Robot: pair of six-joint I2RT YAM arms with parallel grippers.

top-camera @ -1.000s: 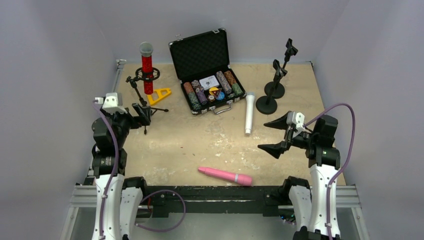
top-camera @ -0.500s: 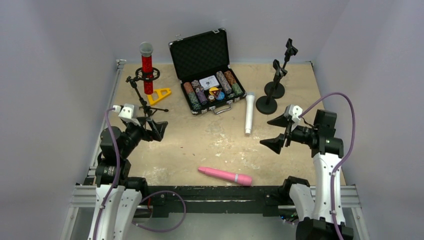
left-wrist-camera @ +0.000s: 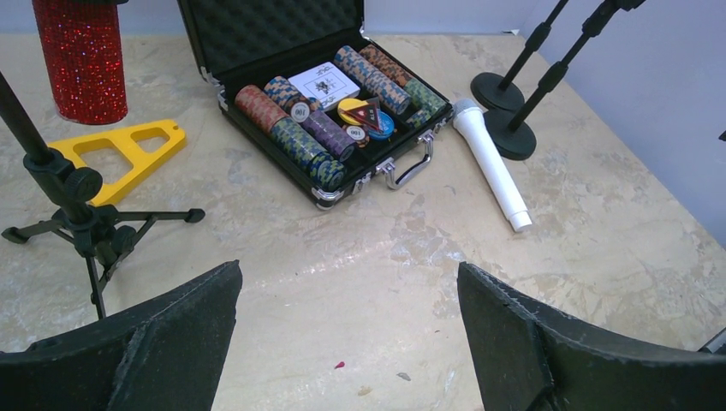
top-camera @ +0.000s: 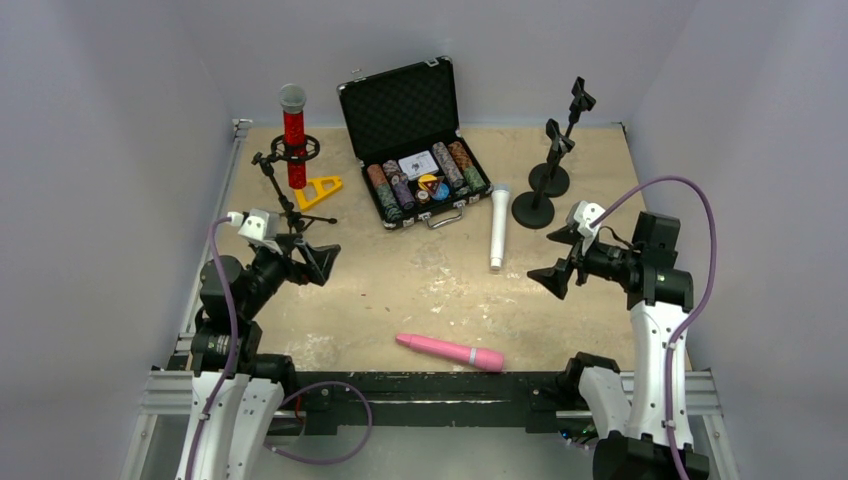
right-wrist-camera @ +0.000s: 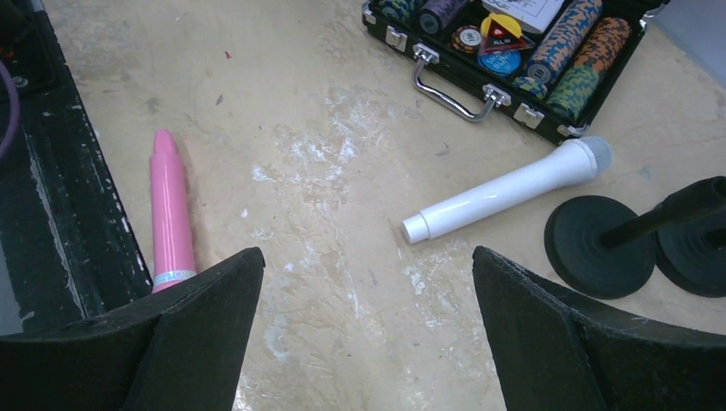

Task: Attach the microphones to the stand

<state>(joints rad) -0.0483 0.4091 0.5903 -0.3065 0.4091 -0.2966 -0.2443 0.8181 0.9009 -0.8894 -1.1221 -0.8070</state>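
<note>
A glittery red microphone [top-camera: 293,140] [left-wrist-camera: 81,56] stands upright in the ring of a small tripod stand [top-camera: 285,195] [left-wrist-camera: 81,214] at the back left. A white microphone [top-camera: 497,228] [left-wrist-camera: 492,175] [right-wrist-camera: 505,190] lies mid-table, next to two round-base stands [top-camera: 545,180] [right-wrist-camera: 599,244]. Near the front edge lies a pink microphone [top-camera: 450,351] [right-wrist-camera: 171,214]. My left gripper [top-camera: 310,255] [left-wrist-camera: 348,267] hovers open and empty, right of the tripod. My right gripper [top-camera: 542,255] [right-wrist-camera: 367,252] is open and empty, right of the white microphone.
An open black case [top-camera: 400,105] [left-wrist-camera: 257,30] of poker chips sits at the back centre, its handle toward me. A yellow triangular frame [top-camera: 318,190] [left-wrist-camera: 120,154] lies beside the tripod. Grey walls enclose the table; a black rail [right-wrist-camera: 51,197] runs along its near edge.
My left gripper swung right and nearer, away from the tripod, then settled. My right gripper drifted slightly right and farther back. Both stayed open; the microphones did not move.
</note>
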